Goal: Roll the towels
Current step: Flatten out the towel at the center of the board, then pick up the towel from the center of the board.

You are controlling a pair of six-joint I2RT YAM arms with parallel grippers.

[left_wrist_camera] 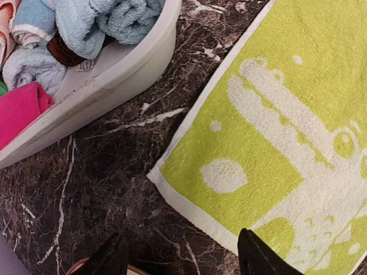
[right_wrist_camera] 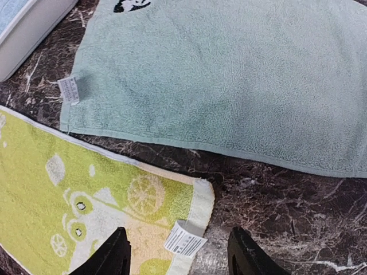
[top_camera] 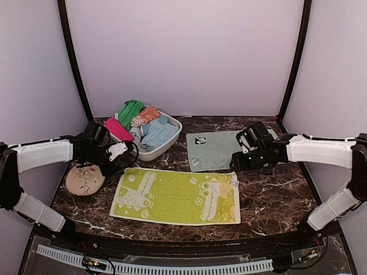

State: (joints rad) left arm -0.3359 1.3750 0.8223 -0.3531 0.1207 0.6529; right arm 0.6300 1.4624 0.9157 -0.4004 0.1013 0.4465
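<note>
A yellow-lime patterned towel [top_camera: 178, 196] lies spread flat at the front middle of the table. Behind it to the right, a pale mint towel [top_camera: 215, 150] with a panda patch also lies flat. A hot-pink towel [top_camera: 118, 129] sits in the basket. My left gripper [top_camera: 117, 152] hovers open over the yellow towel's [left_wrist_camera: 275, 114] far left corner, with nothing between its fingers. My right gripper [top_camera: 238, 160] hangs open above the yellow towel's [right_wrist_camera: 86, 200] far right corner with its white label. The mint towel [right_wrist_camera: 229, 74] lies just beyond.
A white basket [top_camera: 174, 136] at the back left holds several bunched towels in green, orange, blue and pink. Its wall [left_wrist_camera: 114, 80] is close to the left gripper. A round tan dish [top_camera: 85, 179] lies on the left of the dark marble table.
</note>
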